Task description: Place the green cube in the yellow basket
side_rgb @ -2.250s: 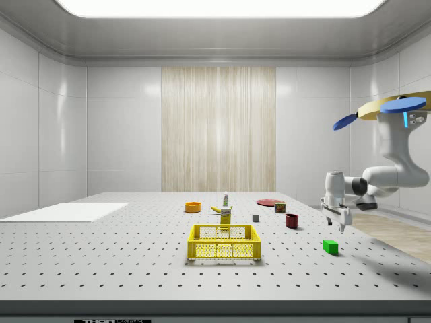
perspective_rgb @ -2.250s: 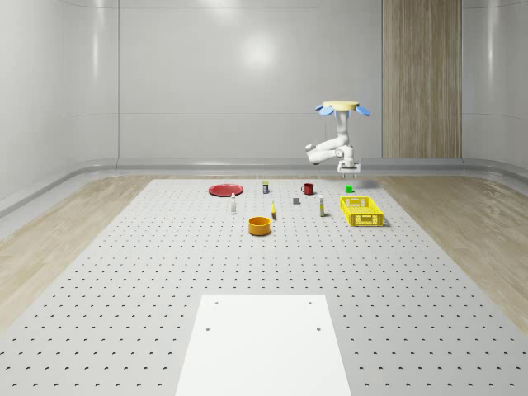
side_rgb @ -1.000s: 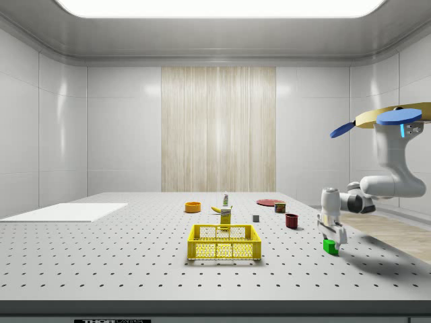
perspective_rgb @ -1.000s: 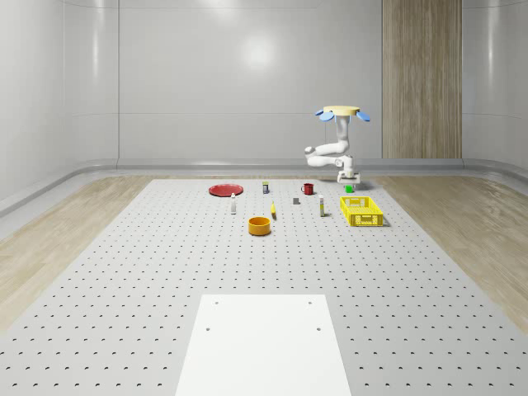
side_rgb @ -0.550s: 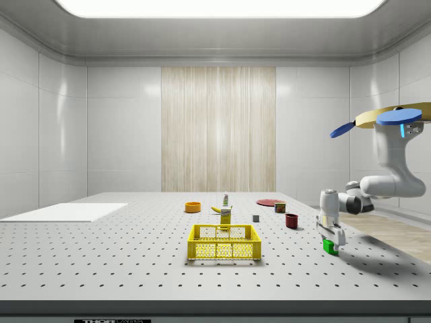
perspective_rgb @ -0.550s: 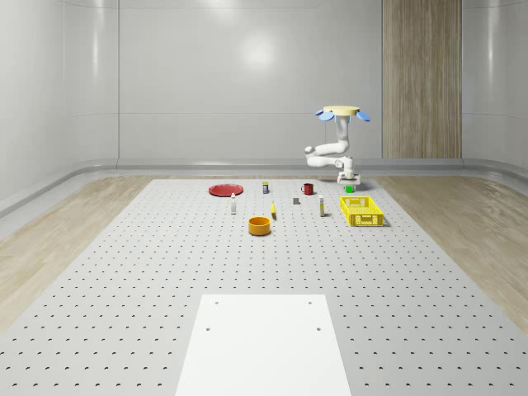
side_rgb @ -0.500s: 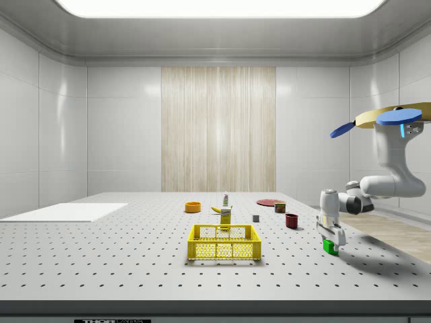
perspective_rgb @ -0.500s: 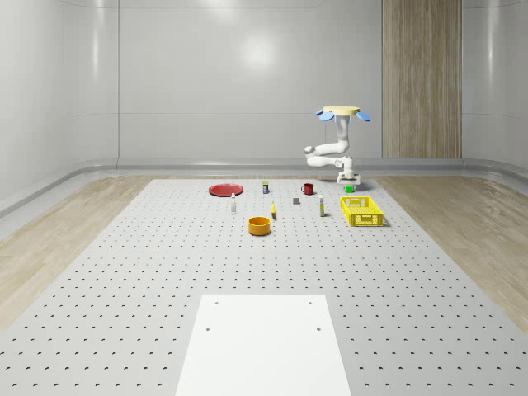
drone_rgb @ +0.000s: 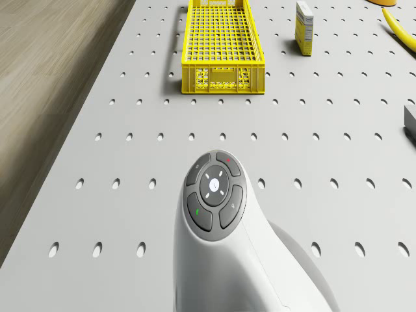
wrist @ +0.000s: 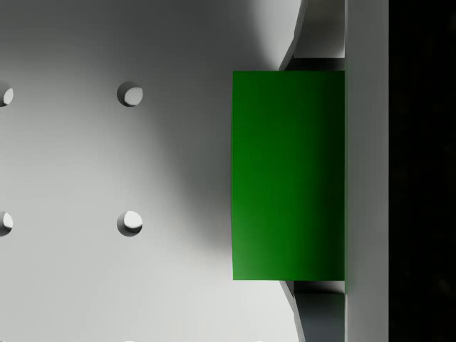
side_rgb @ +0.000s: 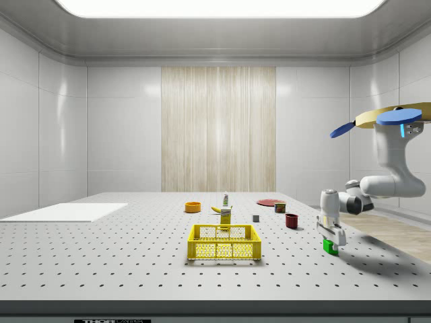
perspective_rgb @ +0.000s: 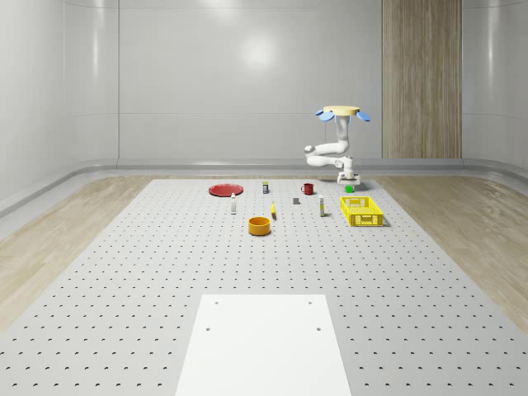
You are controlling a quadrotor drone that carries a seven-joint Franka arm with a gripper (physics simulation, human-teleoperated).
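The green cube (side_rgb: 330, 247) rests on the perforated table, to the side view's right of the yellow basket (side_rgb: 224, 242). My gripper (side_rgb: 330, 239) points down over the cube, its fingers reaching down the cube's sides. In the wrist view the green cube (wrist: 288, 174) sits between the two fingers (wrist: 318, 43), which touch its opposite edges, so the gripper (wrist: 313, 174) is shut on it. The drone (perspective_rgb: 340, 110) hovers above the table's far right part, behind the yellow basket (perspective_rgb: 361, 210), with the green cube (perspective_rgb: 349, 189) below it. In the drone view the yellow basket (drone_rgb: 223, 42) lies beyond the arm's wrist (drone_rgb: 218, 214).
A red mug (side_rgb: 291, 221), a small grey block (side_rgb: 256, 218), a carton (side_rgb: 225, 217), a banana (drone_rgb: 400, 23), an orange bowl (perspective_rgb: 260, 225) and a red plate (perspective_rgb: 224, 190) stand on the table. The table's edge and the wooden floor (drone_rgb: 45, 78) lie close beside the cube.
Since 2.2 s ago the drone has sunk and the gripper has come down from above the cube to around it. Over the last half second nothing has visibly moved.
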